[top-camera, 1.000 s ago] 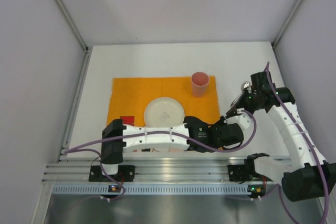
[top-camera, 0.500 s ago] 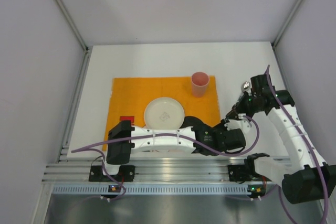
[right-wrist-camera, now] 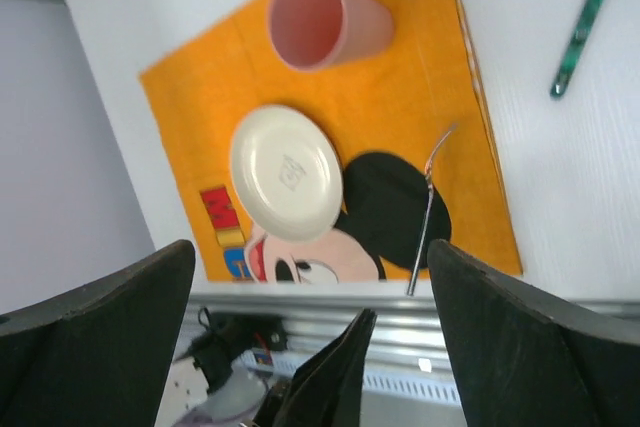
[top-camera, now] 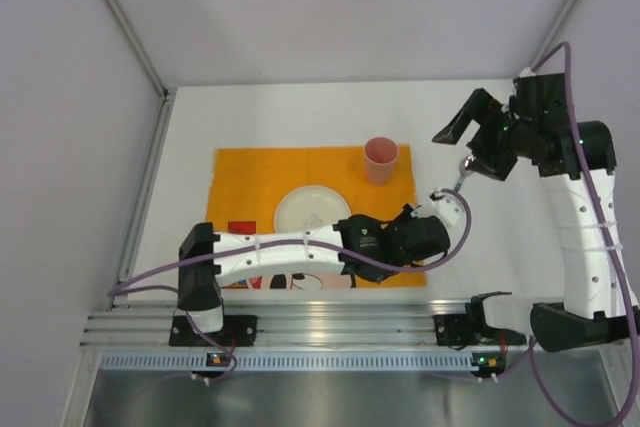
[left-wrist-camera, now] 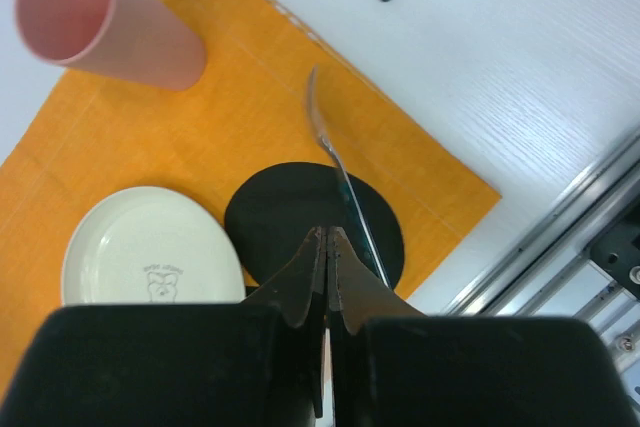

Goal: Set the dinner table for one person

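Observation:
On the white dinner table lies an orange Mickey Mouse placemat with a cream plate and a pink cup on it. A silver fork rests on the mat's right part, over the black ear. My left gripper is shut well above the table, near that ear. The fork's handle runs beside its right finger, not between the jaws. My right gripper hangs wide open, high over the table's right side, holding nothing. A teal-handled utensil lies on the bare table right of the mat.
The left arm stretches across the mat's near edge and hides part of it. An aluminium rail runs along the near edge. White walls close the table at the left, back and right.
My right gripper has opened fully and risen up and back. My left jaws have shut, and that arm has shifted farther over the mat.

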